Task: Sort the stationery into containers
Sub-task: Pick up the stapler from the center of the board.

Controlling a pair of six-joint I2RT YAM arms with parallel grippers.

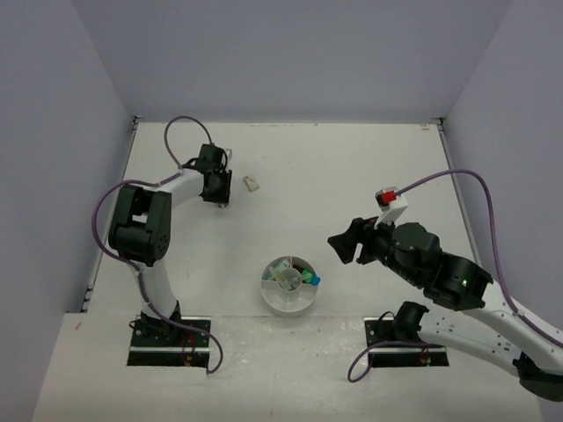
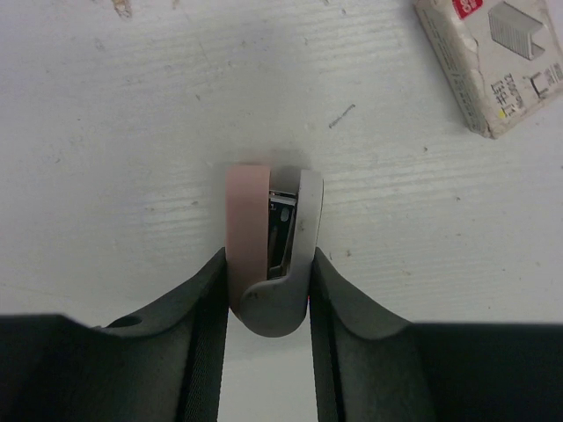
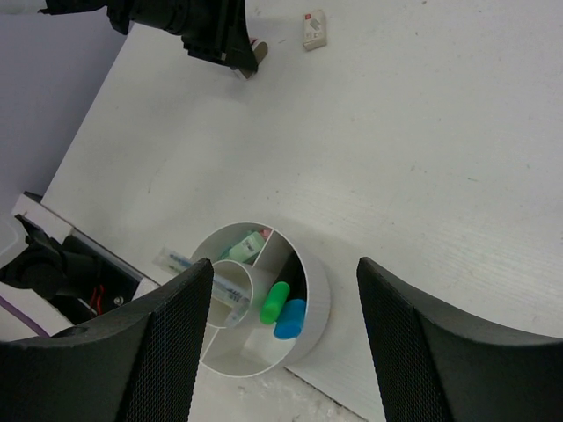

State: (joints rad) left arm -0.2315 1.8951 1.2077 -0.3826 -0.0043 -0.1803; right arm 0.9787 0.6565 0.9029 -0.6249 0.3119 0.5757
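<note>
**Left pincer clamped on a small stapler, right pincer open to the right of the sorting dish**

My left pincer (image 2: 268, 259) has both dark fingers pressed against the sides of a small pink and grey stapler (image 2: 274, 220), gripping it narrowly. The stapler sits low at the white tabletop (image 2: 132, 132), toward the far left corner. A small white cardboard box of staples (image 2: 493, 61) lies near it but apart, on the side toward the right edge.

My right pincer (image 3: 286, 264) stands wide and holds nothing. It hangs to the right of and behind the round white dish with wedge compartments (image 3: 318, 294), which rests by the middle of the near edge. One wedge holds a stubby green highlighter (image 3: 274, 301) and a stubby blue highlighter (image 3: 290, 318), side by side and touching. A thin clear pen (image 3: 230, 294) leans out of the centre cup. Another wedge holds a small pale green piece (image 3: 251, 244) that I cannot identify.
</note>
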